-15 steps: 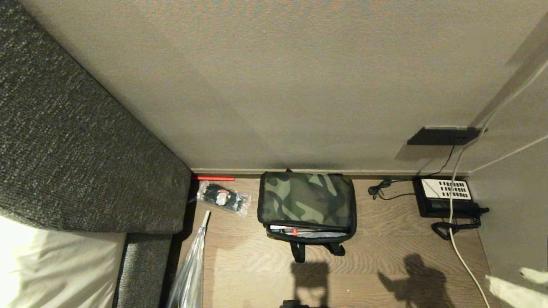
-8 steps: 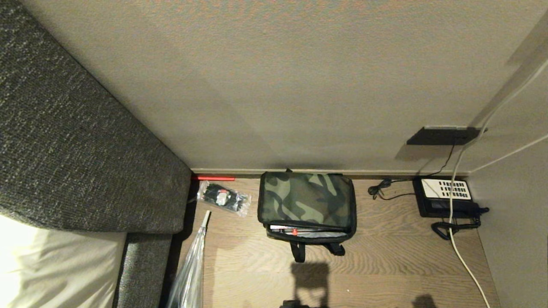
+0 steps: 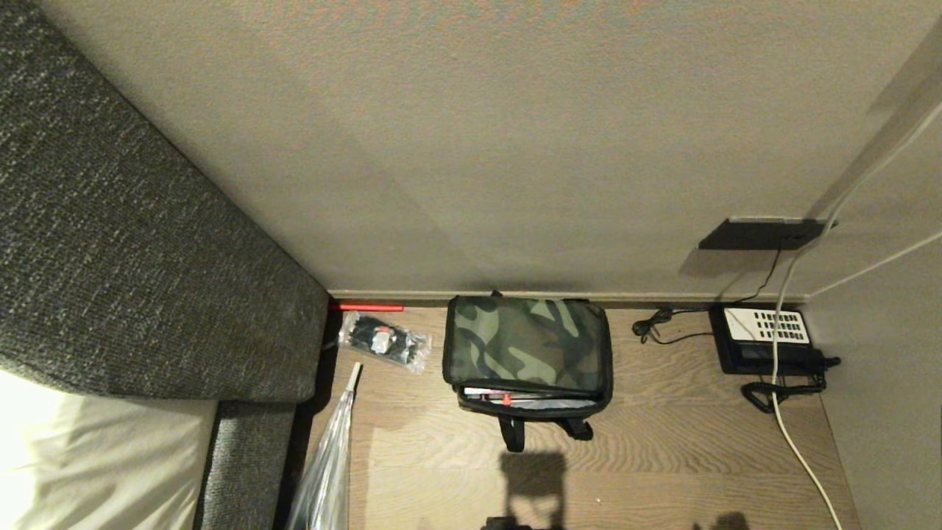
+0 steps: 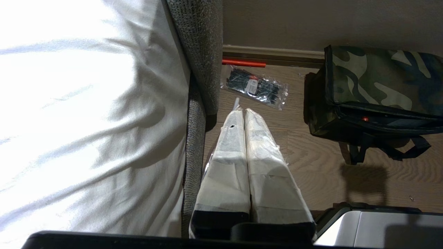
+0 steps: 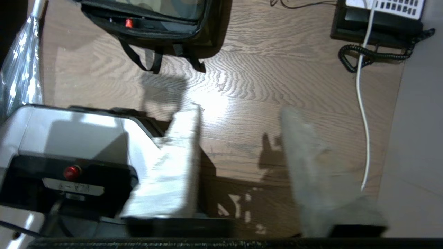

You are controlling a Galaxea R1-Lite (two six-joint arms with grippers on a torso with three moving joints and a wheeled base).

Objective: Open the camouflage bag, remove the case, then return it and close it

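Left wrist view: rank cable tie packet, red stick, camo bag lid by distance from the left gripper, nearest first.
From the left gripper, fingers together, over the floor beside the sofa:
1. Cable tie packet, on the floor just past the fingertips.
2. Red stick, beyond the packet, along the baseboard.
3. Camouflage bag lid, farthest, off to the side by the wall.

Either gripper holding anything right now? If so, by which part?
Nothing is held. The left gripper has its jaws shut together on nothing beside the bed; the right gripper has its jaws apart over bare floor, short of the camouflage bag.
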